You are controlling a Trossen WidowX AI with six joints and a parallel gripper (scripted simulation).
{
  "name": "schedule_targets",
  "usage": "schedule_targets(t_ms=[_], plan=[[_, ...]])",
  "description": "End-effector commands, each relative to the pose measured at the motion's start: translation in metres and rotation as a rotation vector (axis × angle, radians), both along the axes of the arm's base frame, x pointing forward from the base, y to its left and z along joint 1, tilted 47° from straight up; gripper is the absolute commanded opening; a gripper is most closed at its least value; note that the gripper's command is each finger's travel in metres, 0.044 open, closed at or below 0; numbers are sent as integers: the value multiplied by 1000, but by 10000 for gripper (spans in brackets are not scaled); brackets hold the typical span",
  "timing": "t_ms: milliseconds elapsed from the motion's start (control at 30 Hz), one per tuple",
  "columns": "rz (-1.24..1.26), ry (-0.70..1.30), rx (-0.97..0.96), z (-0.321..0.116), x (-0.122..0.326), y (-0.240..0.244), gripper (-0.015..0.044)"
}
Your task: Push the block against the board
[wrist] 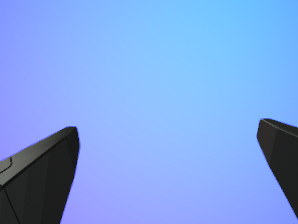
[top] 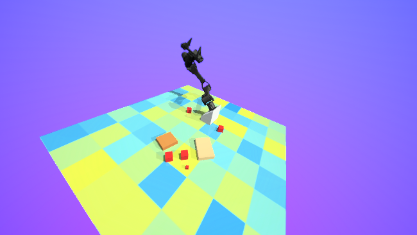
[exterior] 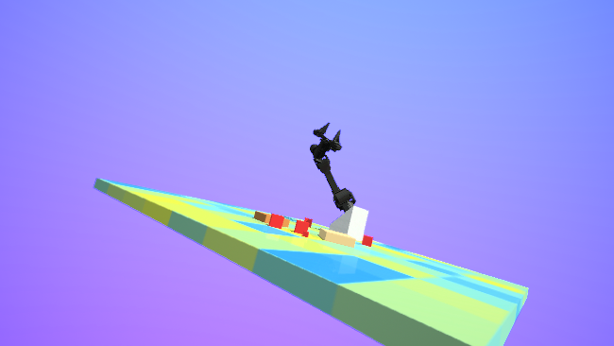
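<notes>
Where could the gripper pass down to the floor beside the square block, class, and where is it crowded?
Free: the tiles left of the orange block, and the gap between it and the tan board. Crowded: in front of that gap, three red cubes. The open gripper points skyward.

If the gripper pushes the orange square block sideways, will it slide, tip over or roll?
The orange square block is low, wide and flat-faced, so it will probably slide, not tip or roll. An off-centre push would likely turn it. Its edges look straight, so it seems stiff. Two red cubes stand near the gap to the tan board and might get in the way.
</notes>
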State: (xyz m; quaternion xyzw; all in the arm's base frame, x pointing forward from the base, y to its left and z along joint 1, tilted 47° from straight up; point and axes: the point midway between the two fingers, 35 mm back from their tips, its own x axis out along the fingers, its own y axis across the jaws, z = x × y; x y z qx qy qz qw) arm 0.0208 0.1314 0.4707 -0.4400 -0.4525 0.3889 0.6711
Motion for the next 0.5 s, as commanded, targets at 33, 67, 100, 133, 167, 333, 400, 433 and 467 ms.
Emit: schedule_targets(t_ms=[33, 67, 100, 133, 167, 333, 400, 433, 467], plan=[[0, 0, 0, 0, 0, 0, 347], [-1, 3, 0, 0, 1, 0, 321], [-4, 11, 0, 0, 3, 0, 295], [-8, 24, 1, 0, 7, 1, 269], [-14, 42, 1, 0, 12, 2, 242], [-65, 189, 2, -5, 53, 8, 111], [-88, 226, -3, -8, 68, 11, 59], [-103, 232, -10, -10, 76, 12, 32], [-119, 238, -18, -12, 84, 13, 6]])
